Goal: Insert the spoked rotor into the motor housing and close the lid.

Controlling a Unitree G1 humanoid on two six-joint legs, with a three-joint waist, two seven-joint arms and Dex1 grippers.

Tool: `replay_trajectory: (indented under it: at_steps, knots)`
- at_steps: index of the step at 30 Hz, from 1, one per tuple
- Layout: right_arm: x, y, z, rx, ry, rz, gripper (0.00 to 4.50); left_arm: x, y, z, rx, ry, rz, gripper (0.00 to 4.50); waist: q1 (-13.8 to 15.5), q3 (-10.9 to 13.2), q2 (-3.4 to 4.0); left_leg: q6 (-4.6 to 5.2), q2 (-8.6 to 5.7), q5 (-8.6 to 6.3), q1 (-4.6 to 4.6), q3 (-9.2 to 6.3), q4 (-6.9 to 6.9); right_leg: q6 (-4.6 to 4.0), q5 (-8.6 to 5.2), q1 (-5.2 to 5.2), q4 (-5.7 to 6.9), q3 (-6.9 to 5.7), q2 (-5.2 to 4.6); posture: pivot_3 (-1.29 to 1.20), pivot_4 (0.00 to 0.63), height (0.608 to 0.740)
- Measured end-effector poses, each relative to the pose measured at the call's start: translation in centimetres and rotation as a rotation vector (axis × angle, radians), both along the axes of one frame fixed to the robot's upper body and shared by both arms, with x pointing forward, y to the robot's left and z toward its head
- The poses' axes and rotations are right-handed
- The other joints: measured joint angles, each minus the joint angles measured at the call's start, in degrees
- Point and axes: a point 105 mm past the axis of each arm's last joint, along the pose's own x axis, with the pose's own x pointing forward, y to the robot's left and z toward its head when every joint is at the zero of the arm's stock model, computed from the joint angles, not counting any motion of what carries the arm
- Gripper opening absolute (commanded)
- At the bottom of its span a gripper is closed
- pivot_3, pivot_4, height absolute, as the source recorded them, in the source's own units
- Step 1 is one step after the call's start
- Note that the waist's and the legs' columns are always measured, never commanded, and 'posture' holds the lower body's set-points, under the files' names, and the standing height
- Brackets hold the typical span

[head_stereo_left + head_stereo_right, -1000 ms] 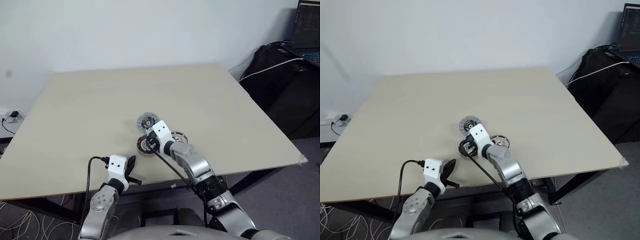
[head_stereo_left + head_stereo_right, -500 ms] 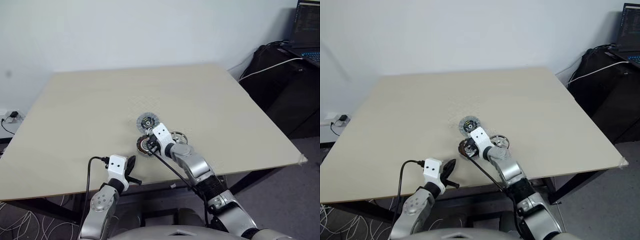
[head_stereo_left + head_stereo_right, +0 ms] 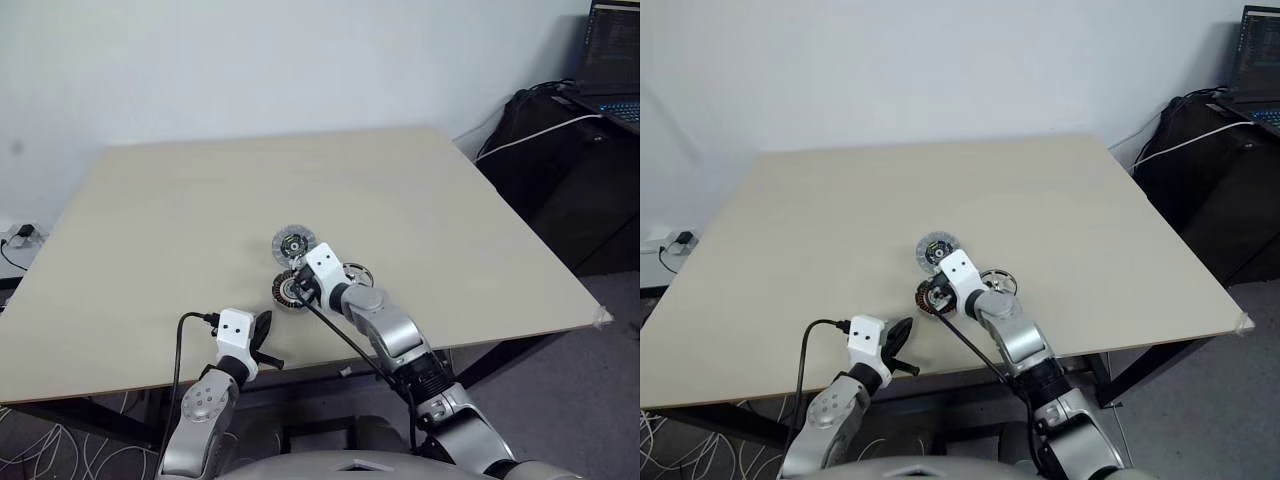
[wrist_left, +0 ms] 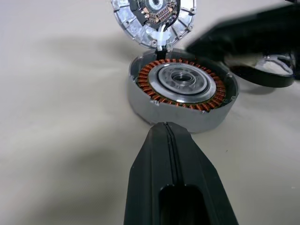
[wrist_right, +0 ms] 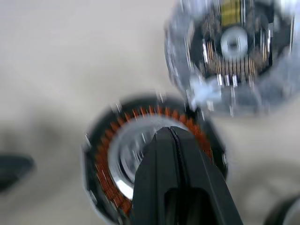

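Observation:
The motor housing (image 4: pixel 183 89), round with copper-brown windings around a pale centre, lies open near the table's front. Just beyond it lies the lid (image 3: pixel 293 243), a silver disc with its dark-centred face up, which touches the housing's far rim. My right gripper (image 5: pixel 168 132) is shut and empty, its tip hovering over the housing's windings. The spoked rotor (image 3: pixel 999 283) rests on the table to the right of the housing, partly behind my right arm. At the table's front edge my left gripper (image 4: pixel 168 129) is shut and empty, and it points at the housing from a short way off.
The pale table (image 3: pixel 200 210) stretches bare to the left, right and back of the parts. A black cable (image 3: pixel 180 350) hangs at my left wrist. Off the table to the right stands dark equipment (image 3: pixel 570 150) with a laptop and a white cable.
My right gripper dipped slightly towards the housing and has come back up a little. The left gripper and the parts have not moved.

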Motion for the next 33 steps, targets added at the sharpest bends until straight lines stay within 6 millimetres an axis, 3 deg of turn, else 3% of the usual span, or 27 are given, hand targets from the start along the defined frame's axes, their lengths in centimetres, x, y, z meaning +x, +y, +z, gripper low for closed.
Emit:
replay_trajectory:
  at_steps: [7,13,19,24,33]
  knots:
    - [0.0,0.5,0.0,0.003,-0.006,0.010,0.03,-0.1,0.1,-0.1,0.000,0.004,0.003,0.00,0.01,0.00,0.00,-0.01,-0.01,0.00,0.00,-0.01,-0.01,-0.09,0.06,0.00,0.00,0.00,-0.01,0.00,0.000,0.740]
    - [-1.2,0.2,-2.8,-0.085,0.065,0.040,0.03,-0.1,0.1,-0.1,-0.001,0.005,0.004,0.00,-0.01,0.00,0.00,-0.02,-0.02,0.01,0.00,-0.01,-0.01,-0.10,0.05,0.00,0.00,0.00,-0.01,0.00,0.000,0.740]
    - [-1.6,-0.5,-3.4,-0.151,0.054,0.074,0.03,-0.2,0.1,-0.1,-0.001,0.006,0.008,0.00,0.04,-0.48,0.16,-0.03,-0.01,0.00,0.17,-0.02,-0.01,-0.02,-0.03,0.17,0.00,-0.01,-0.01,0.00,0.000,0.740]
    - [-1.5,-0.6,-2.9,-0.078,0.065,0.054,0.03,-0.2,0.3,-0.2,0.000,0.007,0.012,0.00,-0.04,-0.40,0.16,-0.07,-0.01,0.00,0.17,-0.03,-0.01,0.01,-0.02,0.15,0.03,0.00,-0.01,0.00,0.000,0.740]
    - [0.3,0.0,-0.2,-0.004,-0.011,0.022,0.03,-0.1,0.3,-0.1,0.000,0.005,0.010,0.00,-0.03,-0.40,0.17,0.04,-0.02,0.08,0.10,-0.07,-0.19,0.01,0.02,0.01,0.02,0.00,0.01,0.00,0.000,0.740]
